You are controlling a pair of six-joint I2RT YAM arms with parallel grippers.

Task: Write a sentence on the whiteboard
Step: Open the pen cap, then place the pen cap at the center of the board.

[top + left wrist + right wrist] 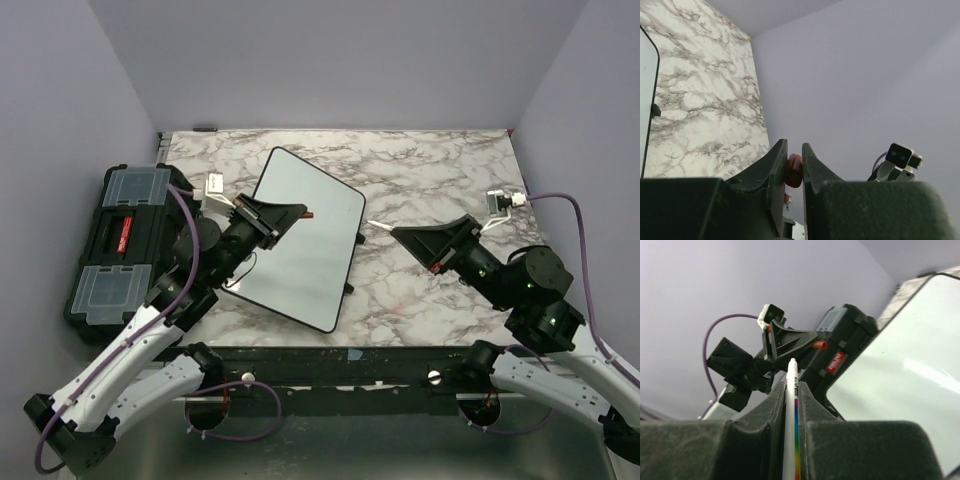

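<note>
Marble table (430,170), whiteboard (300,255), left tool (297,211) clenching red cap (794,171), right tool (399,232) clenching white marker (791,405)

The left arm (150,330) is seen rising from the lower left of the top view, its wrist turned toward the centre, and the left gripper (295,212) is pointed to the right with its jaws closed narrowly on a small red object (794,170). The right arm (545,300) is folded in from the lower right, with the right gripper (397,233) aimed to the left at mid-height. Its jaws are pressed together on a thin white pen (790,405), which is gripped lengthwise between them.
</note>
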